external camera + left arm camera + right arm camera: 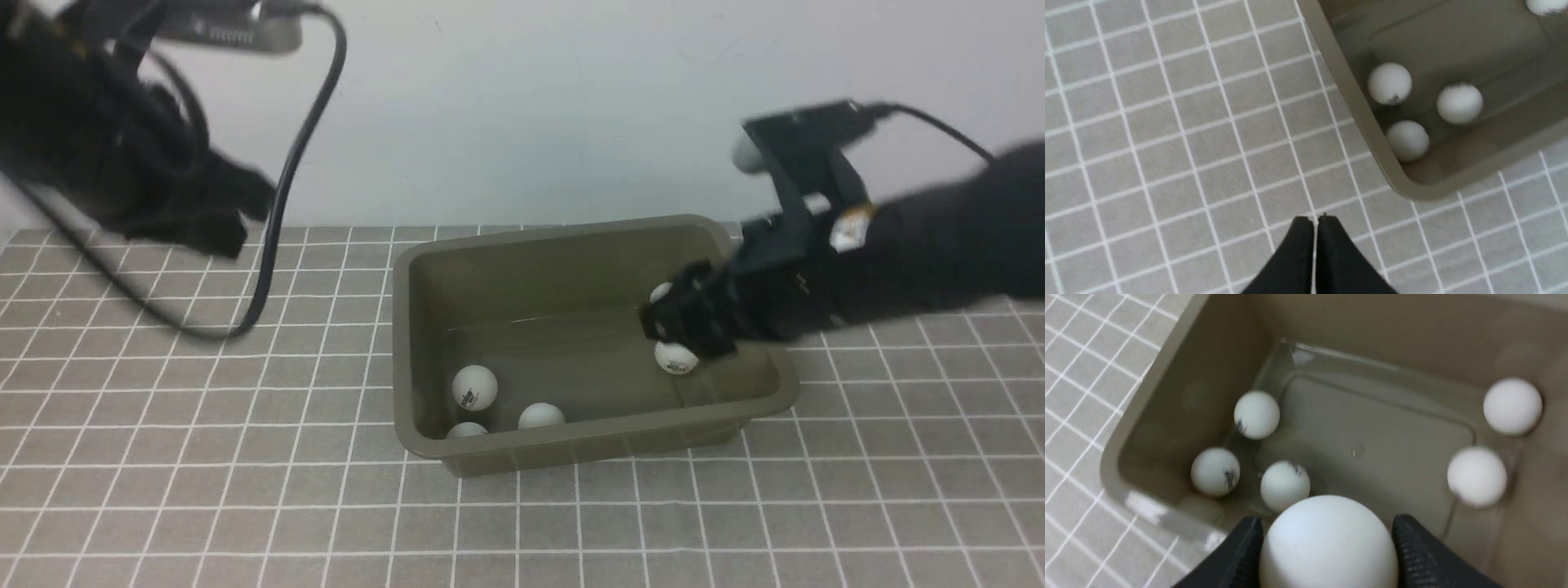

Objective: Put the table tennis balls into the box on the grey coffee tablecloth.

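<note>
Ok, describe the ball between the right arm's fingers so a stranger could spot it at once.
Start at the olive-green box on the grey checked tablecloth; the right arm reaches in over its right end. The ball sits between that arm's two black fingers. The other five white balls lie loose on the box floor, untouched.

Olive-green box [588, 447] is set upright on the grey gridded tablecloth [204, 490]. Five white table tennis balls [1256, 414] are seen loose on its floor: three clustered in the near-left corner, some with dark logos, and two by the right wall. A sixth ball [1328, 549] is pinched in the right gripper [1327, 522] over the box interior.
</note>
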